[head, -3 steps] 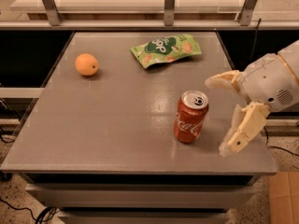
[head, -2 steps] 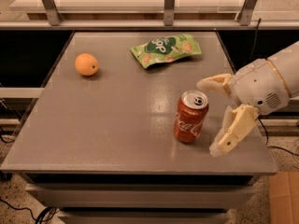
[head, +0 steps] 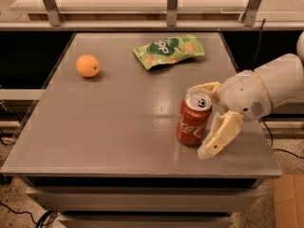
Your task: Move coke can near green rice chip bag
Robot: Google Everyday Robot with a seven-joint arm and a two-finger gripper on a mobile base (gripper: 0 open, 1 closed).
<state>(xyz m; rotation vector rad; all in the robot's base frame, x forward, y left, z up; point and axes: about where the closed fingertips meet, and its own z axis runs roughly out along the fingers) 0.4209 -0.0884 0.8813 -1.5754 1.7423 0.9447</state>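
The red coke can [head: 192, 120] stands upright on the grey table [head: 118, 122], right of the middle and near the front. My gripper [head: 200, 122] has come in from the right and is open, with one cream finger [head: 203, 87] behind the can's top and the other finger [head: 219, 136] in front of it on the right. The can's right side sits between the jaws. The green rice chip bag [head: 168, 50] lies flat at the back of the table, well beyond the can.
An orange fruit [head: 88, 65] sits at the back left of the table. A metal rail with posts [head: 172, 6] runs behind the table. The table's right edge is close to my arm [head: 270, 87]. A cardboard box [head: 287, 201] is on the floor at the lower right.
My gripper has moved left toward the can, from beside it to straddling its right side. The can, the bag and the orange have stayed in place.
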